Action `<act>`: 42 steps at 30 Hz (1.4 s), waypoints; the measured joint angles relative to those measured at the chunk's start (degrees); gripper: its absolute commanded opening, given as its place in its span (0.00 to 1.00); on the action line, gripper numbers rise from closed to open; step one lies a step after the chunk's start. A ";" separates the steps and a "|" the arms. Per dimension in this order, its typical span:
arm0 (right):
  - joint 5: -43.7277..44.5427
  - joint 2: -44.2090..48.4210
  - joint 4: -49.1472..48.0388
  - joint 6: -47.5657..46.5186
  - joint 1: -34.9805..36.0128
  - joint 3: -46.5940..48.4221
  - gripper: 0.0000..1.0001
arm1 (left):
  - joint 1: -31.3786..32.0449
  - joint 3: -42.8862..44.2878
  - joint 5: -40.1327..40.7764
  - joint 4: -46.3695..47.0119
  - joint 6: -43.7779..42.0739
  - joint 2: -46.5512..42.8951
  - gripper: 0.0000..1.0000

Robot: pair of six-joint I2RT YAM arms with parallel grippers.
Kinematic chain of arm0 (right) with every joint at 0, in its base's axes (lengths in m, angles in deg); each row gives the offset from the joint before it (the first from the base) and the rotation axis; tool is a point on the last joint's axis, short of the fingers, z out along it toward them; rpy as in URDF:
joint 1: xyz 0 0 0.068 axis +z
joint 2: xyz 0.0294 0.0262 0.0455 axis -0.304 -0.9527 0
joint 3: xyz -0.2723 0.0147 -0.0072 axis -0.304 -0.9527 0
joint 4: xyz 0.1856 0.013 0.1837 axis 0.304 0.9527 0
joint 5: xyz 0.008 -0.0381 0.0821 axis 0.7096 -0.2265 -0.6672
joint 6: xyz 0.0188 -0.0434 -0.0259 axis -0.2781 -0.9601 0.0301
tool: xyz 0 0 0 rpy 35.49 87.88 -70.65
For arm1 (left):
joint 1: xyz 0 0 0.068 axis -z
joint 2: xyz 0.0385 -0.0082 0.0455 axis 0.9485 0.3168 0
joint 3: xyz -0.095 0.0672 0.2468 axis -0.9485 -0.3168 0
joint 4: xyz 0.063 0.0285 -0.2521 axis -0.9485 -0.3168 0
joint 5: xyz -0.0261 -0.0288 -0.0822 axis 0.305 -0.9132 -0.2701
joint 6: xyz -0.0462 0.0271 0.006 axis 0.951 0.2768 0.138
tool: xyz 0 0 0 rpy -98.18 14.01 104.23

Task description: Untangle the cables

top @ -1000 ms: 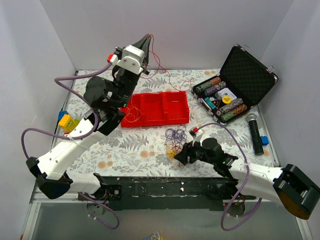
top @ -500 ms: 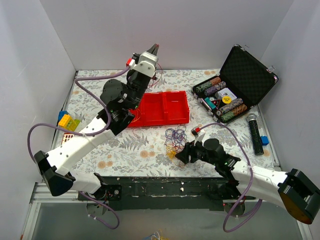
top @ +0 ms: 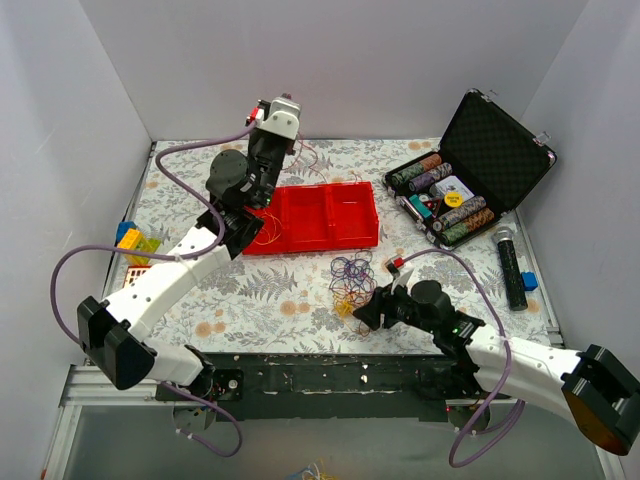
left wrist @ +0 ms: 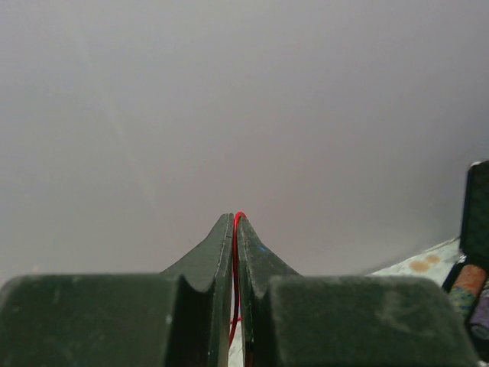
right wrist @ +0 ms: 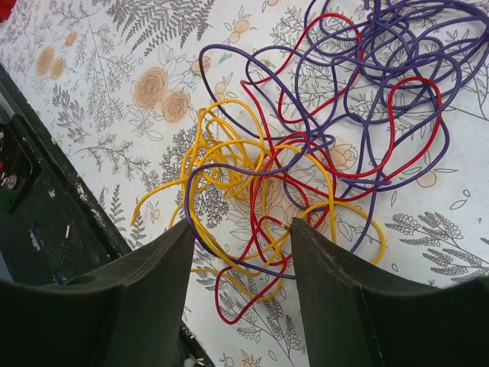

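The cables (right wrist: 306, 153) lie as a loose tangle of thin yellow, purple and red wires on the floral cloth, also seen in the top view as the tangle (top: 350, 280) in front of the red tray. My right gripper (right wrist: 241, 229) stands open just over the near edge of the tangle, with yellow and red loops between its fingers but not pinched; from above the right gripper (top: 363, 312) is at the tangle's front. My left gripper (top: 285, 103) is raised near the back wall, facing it. It is shut on a single red cable (left wrist: 236, 229) that runs up between the fingertips.
A red three-compartment tray (top: 330, 215) sits behind the tangle, with a few thin wires in its left part. An open black case of poker chips (top: 470, 180) stands at the right, a microphone (top: 512, 265) beside it. Coloured toy blocks (top: 130, 243) lie at the left edge.
My left arm has swung its raised gripper, still pinching the red cable, down and back toward the rear wall. The right gripper has stayed at the tangle, its fingers a little closer together.
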 measured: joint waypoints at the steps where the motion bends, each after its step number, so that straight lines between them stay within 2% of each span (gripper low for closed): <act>1: 0.07 0.42 0.07 0.02 0.00 -0.04 0.61 | -1.01 -0.94 0.22 0.04 0.20 0.02 0.00; 4: 0.42 1.73 0.00 0.02 0.00 -0.61 0.61 | -3.52 -2.86 0.70 -0.31 0.57 0.57 0.00; 10: 1.01 2.60 0.24 0.17 0.00 -1.92 0.61 | -3.87 -2.93 -0.57 -0.63 1.77 2.12 0.01; 21: 1.64 2.69 0.37 0.22 -0.02 -2.69 0.60 | -3.87 2.05 -2.01 -0.24 2.05 8.50 0.00; 26: 1.66 2.67 0.37 0.22 -0.02 -2.69 0.60 | -3.87 4.57 -2.21 1.70 1.95 8.59 0.00; 36: 1.64 2.58 0.37 0.22 -0.02 -2.82 0.60 | -3.87 2.05 -1.62 2.45 -0.39 8.48 0.00; 39: 1.64 2.56 0.37 0.22 -0.02 -2.82 0.60 | -3.87 3.85 -1.57 1.99 -0.59 8.61 0.00; 42: 1.64 2.14 0.35 0.22 -0.02 -2.82 0.60 | -3.87 9.33 -1.77 0.55 -0.07 9.22 0.00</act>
